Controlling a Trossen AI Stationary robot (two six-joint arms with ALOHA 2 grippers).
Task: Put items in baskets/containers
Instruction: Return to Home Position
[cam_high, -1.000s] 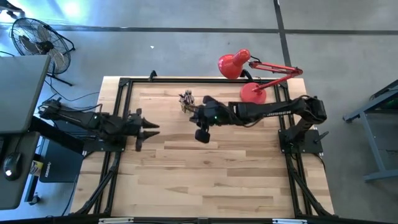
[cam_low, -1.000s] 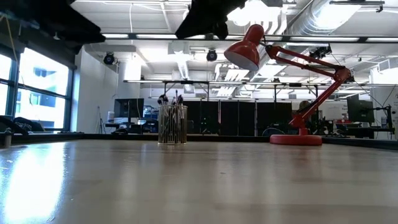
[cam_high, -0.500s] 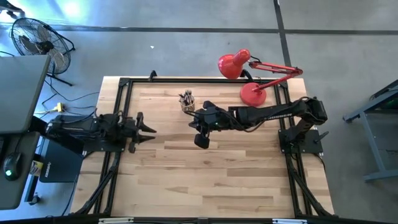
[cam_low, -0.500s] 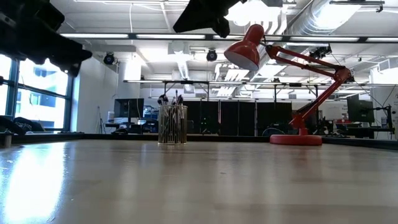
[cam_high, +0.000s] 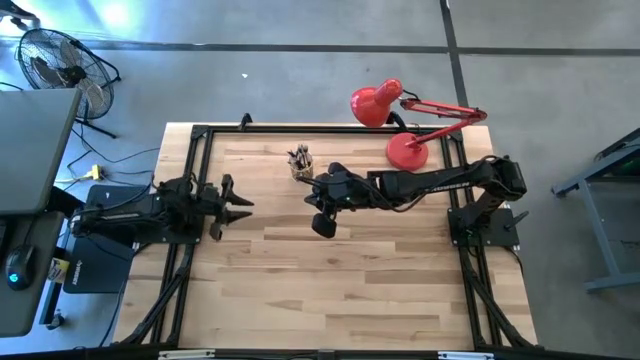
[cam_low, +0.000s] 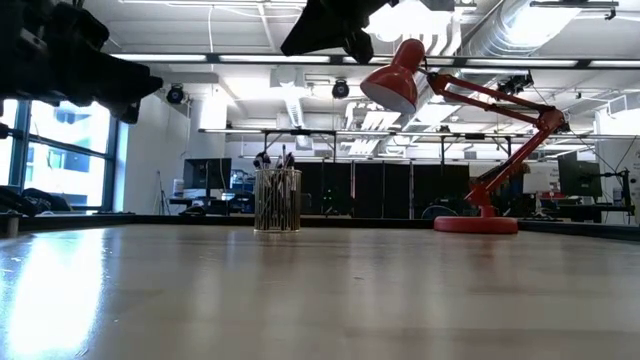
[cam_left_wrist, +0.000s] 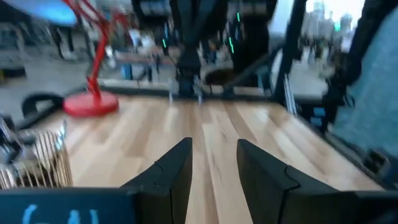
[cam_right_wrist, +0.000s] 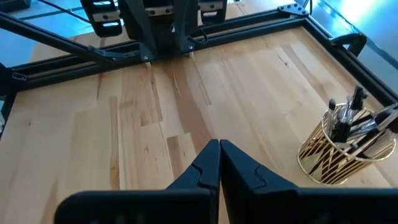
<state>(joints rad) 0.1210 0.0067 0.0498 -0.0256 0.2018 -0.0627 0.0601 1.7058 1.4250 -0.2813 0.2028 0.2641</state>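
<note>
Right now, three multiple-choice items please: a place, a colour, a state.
1. Where are the brushes? A) standing in the wire organizer B) in a drawer C) in a person's hand
2. What colour is the desk lamp? A) green B) white C) red
3. How is the right gripper? A) wide open B) shut, empty C) shut on a brush
Answers: 1 A, tips rise above its rim. 2 C, head and base are red. 3 B, its fingers meet with nothing between.
</note>
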